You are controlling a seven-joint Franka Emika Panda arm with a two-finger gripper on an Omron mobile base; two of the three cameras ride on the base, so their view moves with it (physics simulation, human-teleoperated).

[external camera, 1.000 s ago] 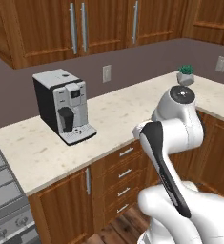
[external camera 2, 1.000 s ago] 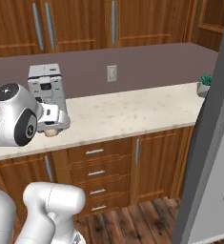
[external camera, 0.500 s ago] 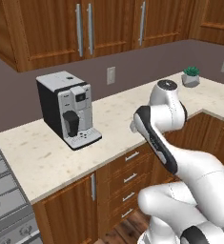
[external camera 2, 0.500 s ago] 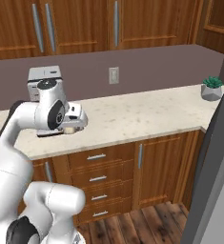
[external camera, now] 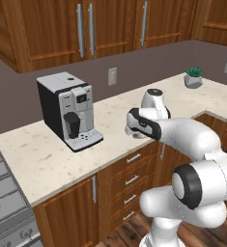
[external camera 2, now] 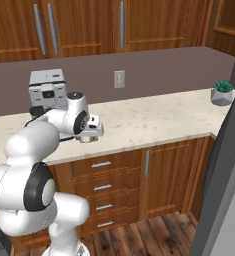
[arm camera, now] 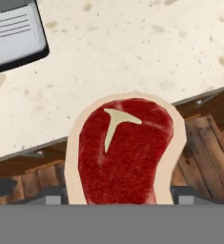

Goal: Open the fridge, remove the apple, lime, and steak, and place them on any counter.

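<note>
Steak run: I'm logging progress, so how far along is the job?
Done: the steak is out of the fridge, whose grey side shows at right. In hand: the pincer holds the steak over the counter edge, beside the coffee machine. Left: setting it down. No apple or lime lies on this stretch of counter.

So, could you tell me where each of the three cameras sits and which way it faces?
Left base view: behind the arm's left, facing the counter and coffee machine; arm at lower right.
Right base view: behind its right, same counter and machine; arm at lower left.
Hand view: on the hand, looking down past the held steak at the counter edge.
</note>
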